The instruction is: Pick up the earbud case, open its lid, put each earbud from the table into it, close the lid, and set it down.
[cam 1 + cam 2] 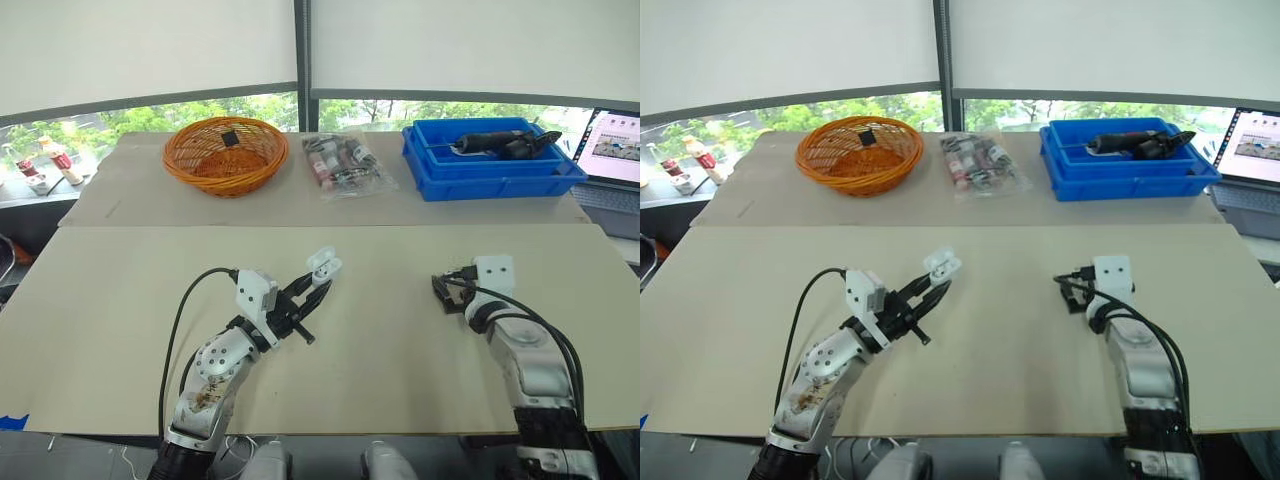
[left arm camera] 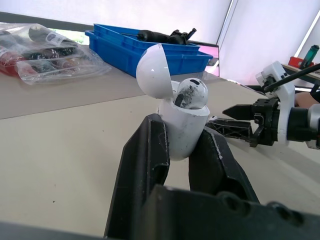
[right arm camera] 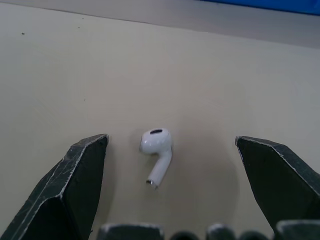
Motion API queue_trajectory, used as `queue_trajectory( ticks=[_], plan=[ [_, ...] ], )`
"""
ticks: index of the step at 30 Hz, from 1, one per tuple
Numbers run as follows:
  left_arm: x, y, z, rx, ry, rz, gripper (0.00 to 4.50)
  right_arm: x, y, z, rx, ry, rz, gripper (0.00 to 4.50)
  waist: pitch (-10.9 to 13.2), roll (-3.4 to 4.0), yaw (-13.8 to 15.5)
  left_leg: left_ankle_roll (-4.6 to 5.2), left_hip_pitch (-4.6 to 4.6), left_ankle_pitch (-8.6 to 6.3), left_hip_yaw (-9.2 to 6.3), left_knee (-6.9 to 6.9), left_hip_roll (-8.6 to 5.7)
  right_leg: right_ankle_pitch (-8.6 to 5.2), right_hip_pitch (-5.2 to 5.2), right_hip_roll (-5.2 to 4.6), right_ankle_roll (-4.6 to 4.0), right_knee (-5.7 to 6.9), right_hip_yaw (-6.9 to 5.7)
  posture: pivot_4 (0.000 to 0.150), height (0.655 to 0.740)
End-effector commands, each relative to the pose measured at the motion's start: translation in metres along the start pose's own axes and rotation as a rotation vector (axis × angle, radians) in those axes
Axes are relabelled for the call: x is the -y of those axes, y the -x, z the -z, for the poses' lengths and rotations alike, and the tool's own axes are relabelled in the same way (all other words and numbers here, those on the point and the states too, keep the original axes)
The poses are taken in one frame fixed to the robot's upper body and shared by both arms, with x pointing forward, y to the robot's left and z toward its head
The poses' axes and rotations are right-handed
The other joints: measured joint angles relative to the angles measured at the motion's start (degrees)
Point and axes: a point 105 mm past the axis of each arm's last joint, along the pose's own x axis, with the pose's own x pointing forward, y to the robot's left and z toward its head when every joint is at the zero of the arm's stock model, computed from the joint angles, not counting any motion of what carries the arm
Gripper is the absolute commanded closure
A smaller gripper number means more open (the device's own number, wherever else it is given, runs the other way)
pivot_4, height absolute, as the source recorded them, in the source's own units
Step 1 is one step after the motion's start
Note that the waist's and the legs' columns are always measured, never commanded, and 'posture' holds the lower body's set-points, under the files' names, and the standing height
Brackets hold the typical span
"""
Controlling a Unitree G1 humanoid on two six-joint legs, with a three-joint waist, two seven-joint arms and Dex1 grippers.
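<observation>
- The table (image 1: pixel 420 350) lies under both pincers.
- Our right pincer (image 1: pixel 438 292) hangs low over it, jaws spread wide and holding nothing.
- Our left pincer (image 1: pixel 316 283) is clamped on the lower body of the case (image 2: pixel 182 122) and holds it off the table, lid swung open. One seated earbud (image 2: pixel 191 93) is already in its slot.
- The loose earbud (image 3: pixel 156 146) lies flat on the table between the right pincer's two fingers, touching neither.
- Its long axis runs roughly along those fingers, head away from the palm and stem tip back toward it.
- We judge the right arm far the nearer. Closing there should pinch the earbud across its narrow width.
</observation>
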Motion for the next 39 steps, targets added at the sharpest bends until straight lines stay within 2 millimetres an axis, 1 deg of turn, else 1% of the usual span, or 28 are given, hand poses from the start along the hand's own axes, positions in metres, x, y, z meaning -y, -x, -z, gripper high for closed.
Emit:
queue_trajectory(
  ticks=[1,3,4,10,11,12,14,15,17,19,20,21,22,25,26,27,28,29,32,34,36,39],
  plan=[
    [0.004,-0.002,-0.011,0.048,-0.023,0.006,3.97,0.004,-0.006,0.008,-0.038,-0.028,0.045,0.0,0.0,0.0,-0.04,0.0,0.02,0.0,0.0,0.0,0.0,0.0,0.02,0.0,0.0,0.0,0.0,0.15,0.74],
    [0.003,-0.002,-0.012,0.049,-0.022,0.005,3.97,0.004,-0.006,0.012,-0.064,-0.064,0.054,0.0,-0.01,0.01,-0.06,0.0,0.03,0.0,-0.01,0.0,0.01,0.0,0.02,0.0,0.0,0.02,0.0,0.15,0.74],
    [0.003,-0.001,-0.012,0.048,-0.023,0.003,3.97,0.003,-0.005,0.014,-0.072,-0.064,0.047,0.52,-0.01,0.02,-0.05,0.0,0.03,0.0,-0.01,0.0,0.01,0.0,0.02,0.0,0.0,0.03,0.0,0.15,0.74],
    [0.003,0.0,-0.01,0.043,-0.022,0.0,3.97,-0.008,0.001,0.018,-0.104,-0.037,-0.013,2.48,-0.02,0.03,0.36,0.0,0.01,0.0,-0.03,0.03,-0.02,0.0,0.04,-0.03,0.0,0.02,-0.01,0.15,0.74],
    [0.003,0.0,-0.01,0.044,-0.022,0.0,3.97,-0.009,0.002,0.018,-0.106,-0.033,-0.023,2.82,-0.02,0.03,0.37,0.0,0.0,0.0,-0.03,0.02,-0.02,0.0,0.04,-0.03,0.0,0.02,-0.02,0.15,0.74],
    [0.004,-0.001,-0.01,0.044,-0.021,-0.001,3.97,-0.011,0.004,0.017,-0.108,-0.025,-0.037,3.25,-0.02,0.03,0.35,0.0,0.0,0.0,-0.03,0.02,-0.02,0.0,0.04,-0.03,0.0,0.02,-0.02,0.15,0.74],
    [0.004,-0.001,-0.01,0.045,-0.021,-0.001,3.97,-0.015,0.007,0.014,-0.108,-0.015,-0.082,3.88,-0.02,0.03,0.35,0.0,0.01,0.0,-0.03,0.02,-0.02,0.0,0.04,-0.03,0.0,0.02,-0.02,0.15,0.74],
    [0.004,-0.001,-0.01,0.045,-0.021,-0.002,3.97,-0.017,0.009,0.011,-0.107,-0.005,-0.103,4.12,-0.02,0.03,0.3,0.0,0.0,0.0,-0.03,0.02,-0.02,0.0,0.04,-0.02,0.0,0.01,-0.02,0.15,0.74],
    [0.005,0.0,-0.01,0.044,-0.02,-0.003,3.97,-0.022,0.015,0.002,-0.099,0.036,-0.196,4.13,-0.02,0.03,0.23,0.0,0.01,0.0,-0.03,0.02,-0.02,0.0,0.04,-0.02,0.0,0.01,-0.02,0.15,0.74],
    [0.005,0.001,-0.009,0.04,-0.017,-0.007,3.97,-0.033,0.027,-0.009,-0.092,0.099,-0.357,4.13,-0.02,0.03,0.22,0.01,0.0,0.0,-0.03,0.01,-0.02,0.0,0.03,-0.02,0.0,0.0,-0.02,0.15,0.74],
    [0.006,0.002,-0.009,0.039,-0.016,-0.008,3.97,-0.04,0.036,-0.015,-0.088,0.143,-0.456,4.13,-0.02,0.03,0.17,0.01,-0.01,-0.01,-0.03,0.01,-0.01,0.0,0.03,-0.01,0.0,-0.02,-0.02,0.15,0.74],
    [0.007,0.004,-0.009,0.036,-0.014,-0.01,3.97,-0.045,0.049,-0.021,-0.086,0.227,-0.583,4.13,-0.02,0.03,0.12,0.03,-0.02,-0.01,-0.02,0.01,-0.01,0.0,0.03,-0.01,0.0,-0.06,-0.02,0.15,0.74],
    [0.008,0.005,-0.009,0.035,-0.012,-0.01,3.97,-0.047,0.059,-0.024,-0.092,0.286,-0.67,4.13,0.01,0.08,0.1,0.03,-0.03,-0.02,-0.03,0.0,-0.01,0.0,0.03,0.0,0.0,-0.06,-0.02,0.15,0.74],
    [0.011,0.009,-0.008,0.027,-0.003,-0.013,3.97,-0.048,0.092,-0.024,-0.134,0.473,-0.929,4.13,0.02,0.07,0.15,0.04,-0.06,-0.02,-0.03,0.04,0.0,0.0,0.05,0.01,0.0,-0.11,-0.05,0.15,0.74],
    [0.012,0.011,-0.007,0.023,0.002,-0.013,3.97,-0.045,0.107,-0.02,-0.169,0.555,-1.042,4.13,0.02,0.06,0.15,0.04,-0.05,-0.03,-0.03,0.05,0.0,0.0,0.05,0.0,0.0,-0.11,-0.04,0.15,0.74],
    [0.013,0.012,-0.007,0.02,0.004,-0.013,3.97,-0.042,0.118,-0.018,-0.197,0.608,-1.116,4.13,0.02,0.06,0.27,0.05,-0.03,-0.03,-0.02,0.05,0.01,0.0,0.09,0.01,0.0,-0.12,-0.05,0.15,0.74],
    [0.014,0.013,-0.007,0.018,0.007,-0.013,3.97,-0.035,0.126,-0.014,-0.228,0.663,-1.175,4.13,0.03,0.05,0.31,0.06,-0.03,-0.03,-0.01,0.05,0.0,0.0,0.1,-0.01,0.01,-0.13,-0.06,0.15,0.74],
    [0.016,0.014,-0.006,0.013,0.011,-0.012,3.97,-0.024,0.132,-0.009,-0.273,0.74,-1.222,4.13,0.04,0.03,0.29,0.06,-0.02,-0.03,0.0,0.05,0.01,-0.01,0.11,0.0,0.01,-0.15,-0.06,0.15,0.74],
    [0.02,0.017,-0.005,0.004,0.022,-0.012,3.97,0.003,0.14,0.004,-0.355,0.925,-1.294,4.13,0.06,-0.02,0.23,0.07,0.02,-0.04,0.05,0.08,0.01,0.0,0.16,-0.02,0.01,-0.16,-0.05,0.15,0.74],
    [0.021,0.018,-0.005,0.0,0.026,-0.012,3.97,0.015,0.142,0.01,-0.369,1.034,-1.328,4.13,0.06,-0.01,0.21,0.07,0.07,-0.04,0.08,0.08,0.02,0.0,0.17,-0.02,0.01,-0.15,-0.02,0.15,0.74],
    [0.022,0.019,-0.005,-0.002,0.029,-0.012,3.97,0.021,0.144,0.014,-0.367,1.099,-1.353,4.13,0.07,-0.02,0.21,0.07,0.1,-0.04,0.09,0.06,0.05,-0.01,0.17,0.0,0.01,-0.14,-0.01,0.15,0.74],
    [0.023,0.02,-0.005,-0.007,0.032,-0.012,3.97,0.024,0.149,0.02,-0.393,1.104,-1.406,4.13,0.07,-0.01,0.23,0.06,0.09,-0.04,0.09,0.04,0.06,-0.01,0.16,0.0,0.01,-0.13,0.0,0.15,0.74]
  ],
)
